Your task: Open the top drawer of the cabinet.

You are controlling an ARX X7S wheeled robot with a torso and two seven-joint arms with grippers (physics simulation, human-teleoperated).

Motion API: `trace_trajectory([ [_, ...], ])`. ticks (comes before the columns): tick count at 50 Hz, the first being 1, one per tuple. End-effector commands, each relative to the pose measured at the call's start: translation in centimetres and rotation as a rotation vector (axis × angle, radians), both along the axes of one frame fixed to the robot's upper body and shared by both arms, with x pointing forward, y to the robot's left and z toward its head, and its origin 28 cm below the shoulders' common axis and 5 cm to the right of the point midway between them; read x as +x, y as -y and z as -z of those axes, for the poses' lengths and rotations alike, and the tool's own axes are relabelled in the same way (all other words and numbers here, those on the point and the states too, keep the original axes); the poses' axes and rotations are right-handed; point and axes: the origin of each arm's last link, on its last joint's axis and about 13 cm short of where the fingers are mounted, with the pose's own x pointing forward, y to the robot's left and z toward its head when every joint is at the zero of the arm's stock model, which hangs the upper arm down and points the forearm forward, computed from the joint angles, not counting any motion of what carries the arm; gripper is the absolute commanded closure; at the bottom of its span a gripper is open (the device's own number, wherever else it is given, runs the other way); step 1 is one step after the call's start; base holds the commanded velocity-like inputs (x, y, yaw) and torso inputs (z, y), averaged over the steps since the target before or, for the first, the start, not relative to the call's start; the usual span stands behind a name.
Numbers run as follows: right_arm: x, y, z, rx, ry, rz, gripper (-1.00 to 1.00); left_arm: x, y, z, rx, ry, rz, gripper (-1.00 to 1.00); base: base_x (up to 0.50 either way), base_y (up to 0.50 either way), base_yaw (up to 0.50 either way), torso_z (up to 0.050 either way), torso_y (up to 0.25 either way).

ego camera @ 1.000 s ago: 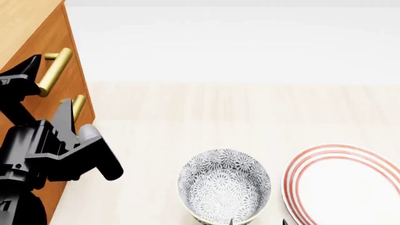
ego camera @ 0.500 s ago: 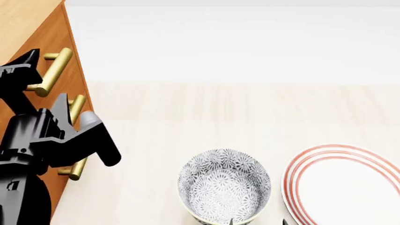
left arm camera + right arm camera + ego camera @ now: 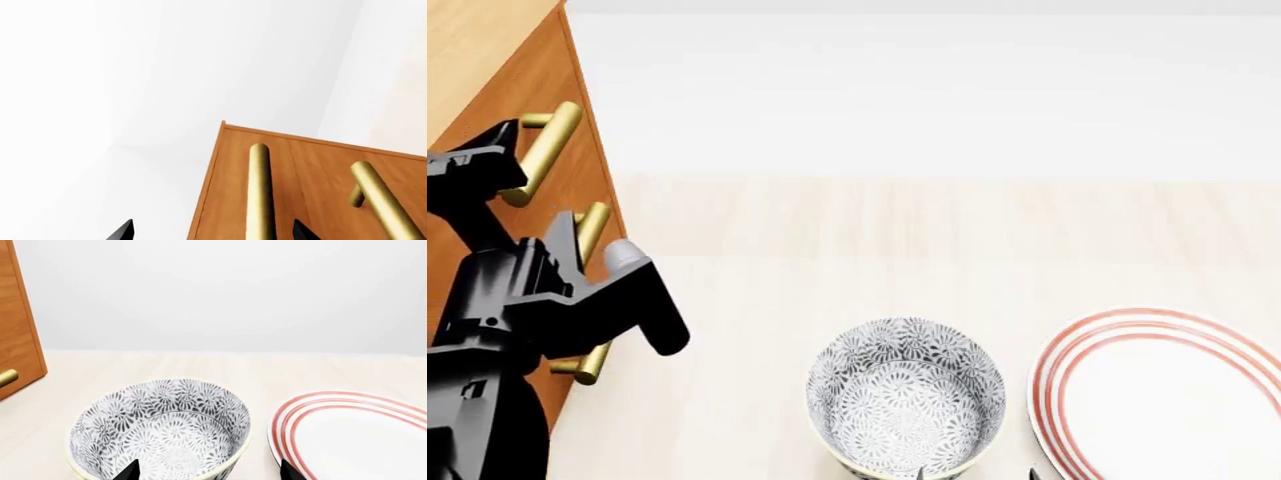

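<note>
On none of the things can we read any writing or brand mark. At the left edge of the head view stands the cabinet (image 3: 521, 120), orange-brown wood, w/ brass bar handles on its front. The top drawer (image 3: 554, 95) is the uppermost one and its handle (image 3: 545, 152) slants down the front. Our left gripper (image 3: 523, 190) is black and sits right at this front; its fingers are spread, one tip (image 3: 487, 160) near the top handle, the other beside the next handle (image 3: 591, 226). We cannot tell if they touch the bar. In the left wrist view the two tips stand well apart either side of a brass bar (image 3: 260, 195).

Our right gripper (image 3: 208, 469) is also spread, holding nothing, its tips just above the patterned bowl (image 3: 160, 427). The bowl is empty inside. Beside it is a red-rimmed plate (image 3: 353, 435), also w/ nothing on it.
</note>
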Motion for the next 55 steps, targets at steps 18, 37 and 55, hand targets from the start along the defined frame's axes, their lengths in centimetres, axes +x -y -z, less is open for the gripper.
trace_trajectory([
  [18,0.0,0.0,0.0,0.000,-0.004,-0.003,-1.00,0.7,-0.7,0.2,0.015,0.016,-0.048,-1.00,0.00,0.00,0.00,0.000,0.000],
  [37,0.0,0.0,0.0,0.001,-0.006,-0.004,-1.00,1.8,-0.8,1.2,0.006,-0.015,-0.057,-1.00,0.00,0.00,0.00,0.000,0.000],
  [55,0.0,0.0,0.1,0.003,-0.011,-0.004,-1.00,2.4,-0.9,1.8,0.001,-0.028,-0.079,-1.00,0.00,0.00,0.00,0.000,0.000],
])
